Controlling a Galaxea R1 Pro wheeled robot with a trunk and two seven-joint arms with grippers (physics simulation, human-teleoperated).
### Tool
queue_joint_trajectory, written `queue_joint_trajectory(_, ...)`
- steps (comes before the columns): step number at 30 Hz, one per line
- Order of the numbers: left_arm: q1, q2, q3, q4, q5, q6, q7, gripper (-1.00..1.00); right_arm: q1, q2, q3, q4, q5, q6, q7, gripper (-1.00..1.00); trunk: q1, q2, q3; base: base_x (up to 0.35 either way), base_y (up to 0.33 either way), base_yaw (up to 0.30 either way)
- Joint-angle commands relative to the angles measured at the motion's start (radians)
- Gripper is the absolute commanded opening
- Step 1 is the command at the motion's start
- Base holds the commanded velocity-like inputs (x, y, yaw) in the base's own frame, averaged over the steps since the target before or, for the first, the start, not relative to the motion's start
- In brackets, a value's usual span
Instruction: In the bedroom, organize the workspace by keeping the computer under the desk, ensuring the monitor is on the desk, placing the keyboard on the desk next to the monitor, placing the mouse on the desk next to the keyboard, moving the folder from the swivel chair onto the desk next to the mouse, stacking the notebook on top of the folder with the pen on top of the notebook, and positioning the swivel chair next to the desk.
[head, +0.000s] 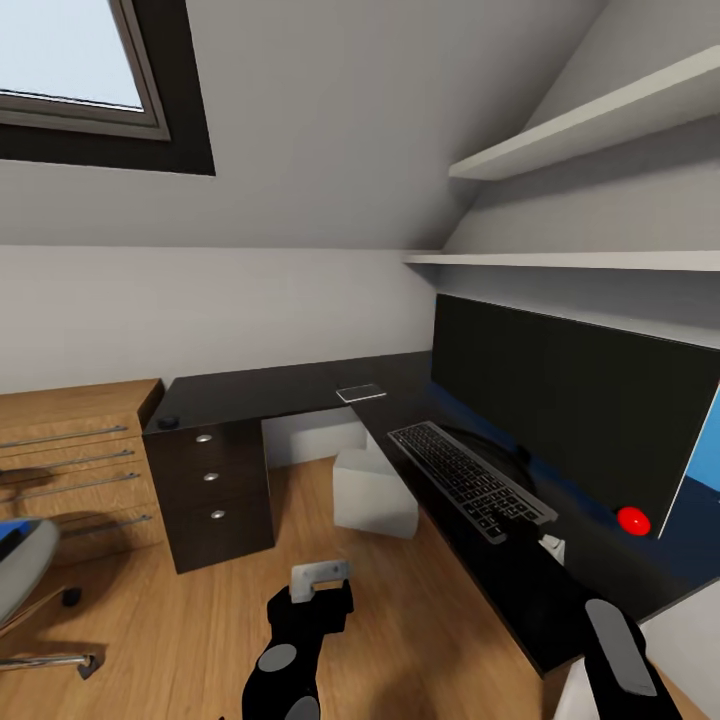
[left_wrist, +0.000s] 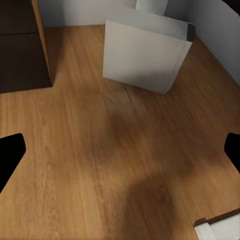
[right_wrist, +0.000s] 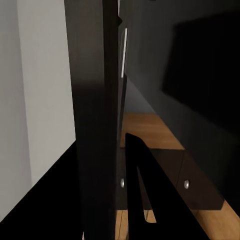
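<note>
Fingers seemingly apart above wood floor beside desk

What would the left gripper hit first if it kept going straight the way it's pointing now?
Probably the bare wooden floor: the left gripper points down at it, fingers spread, with the computer lying further ahead.

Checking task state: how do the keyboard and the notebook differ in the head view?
The keyboard is black with dark keys; the notebook is pale with a dark rim. The keyboard is long and far larger; the notebook is a small rectangle. The keyboard lies right in front of the monitor; the notebook sits further back near the corner. Both lie flat on the desk.
</note>
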Motion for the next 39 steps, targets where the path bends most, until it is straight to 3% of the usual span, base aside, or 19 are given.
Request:
queue_joint_trajectory(1,-0.001,0.0,-0.001,-0.001,0.006,0.003,0.008,1.0,-0.001,0.0,-0.003,0.0,-0.001,0.007,0.003,-1.0,0.0,-0.001,-0.001,0.107,0.0,0.0)
queue_joint_trajectory(12,-0.001,0.0,-0.001,-0.002,0.006,0.003,0.008,1.0,-0.001,-0.012,0.0,0.005,-0.002,0.014,0.007,-1.0,0.0,-0.001,-0.001,0.139,0.0,0.0)
queue_joint_trajectory(25,-0.001,0.0,-0.002,-0.002,0.006,0.003,0.008,1.0,-0.001,-0.008,-0.002,0.007,0.0,0.008,0.0,-1.0,0.0,-0.001,-0.001,0.055,0.0,0.0)
queue_joint_trajectory(39,-0.001,0.0,-0.003,-0.002,0.006,0.003,0.008,1.0,-0.001,-0.006,-0.003,0.009,-0.001,0.005,-0.056,-1.0,0.0,-0.001,-0.001,0.002,0.0,0.0)
